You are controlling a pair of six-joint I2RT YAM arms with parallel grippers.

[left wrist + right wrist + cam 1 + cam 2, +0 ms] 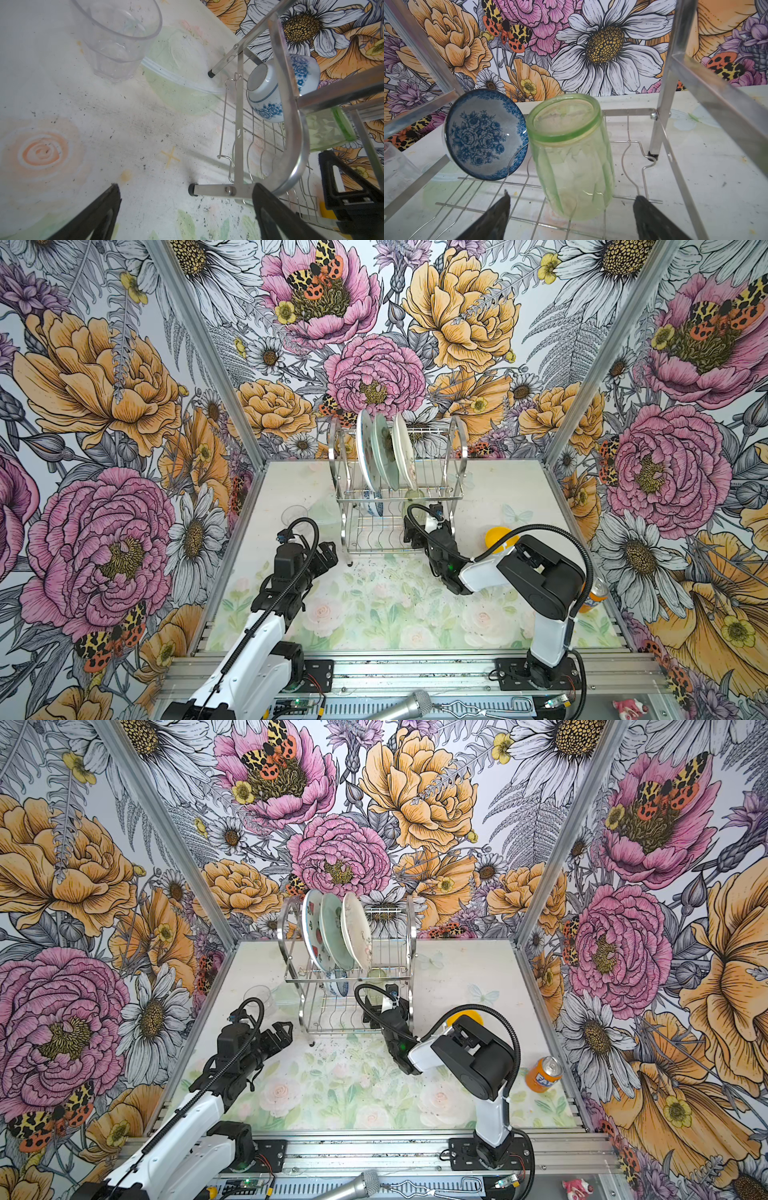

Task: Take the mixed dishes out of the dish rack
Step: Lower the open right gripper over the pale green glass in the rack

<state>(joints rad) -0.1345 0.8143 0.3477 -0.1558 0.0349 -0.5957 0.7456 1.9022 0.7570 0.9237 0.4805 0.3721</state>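
The dish rack [440, 489] half-hides the green tumbler [571, 162] from above; the right hand [572, 195] gapes before it, the left hand [186, 185] gapes alongside.

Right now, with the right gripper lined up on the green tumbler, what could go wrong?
1. The blue-and-white bowl leans on edge right beside the green tumbler; the open right gripper closing could nudge it over.
2. Lifting straight up may hit the upper tier of the dish rack, where three plates stand.
3. The left gripper sits near the rack's front leg and could bump it.
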